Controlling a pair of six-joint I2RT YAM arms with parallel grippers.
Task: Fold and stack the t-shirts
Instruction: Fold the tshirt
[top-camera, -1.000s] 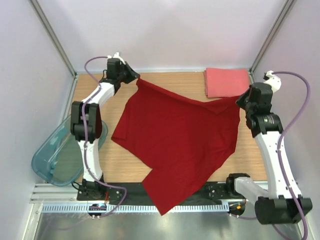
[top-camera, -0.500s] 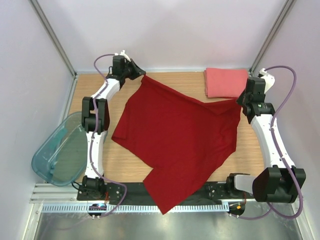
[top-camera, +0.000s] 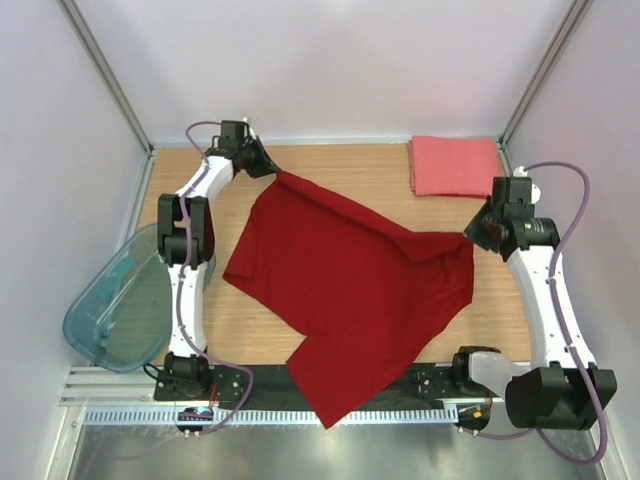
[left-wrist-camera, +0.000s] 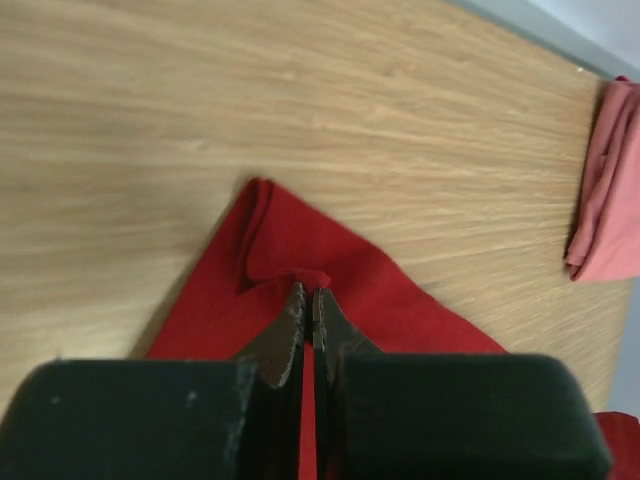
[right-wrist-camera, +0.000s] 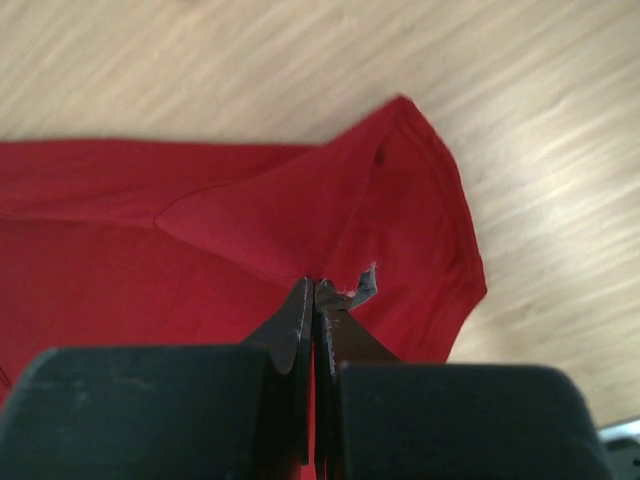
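Pinching the dark red t-shirt (top-camera: 350, 300), spread at centre — my left gripper (top-camera: 273, 171) clamps its 11 o'clock corner, right gripper (top-camera: 468, 236) its 2 o'clock one. Folded salmon-pink t-shirt (top-camera: 455, 166) lies at 1 o'clock.

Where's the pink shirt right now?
In the top view, the folded pink shirt lies at the far right corner of the table, beyond the right gripper, clear of the dark red shirt.
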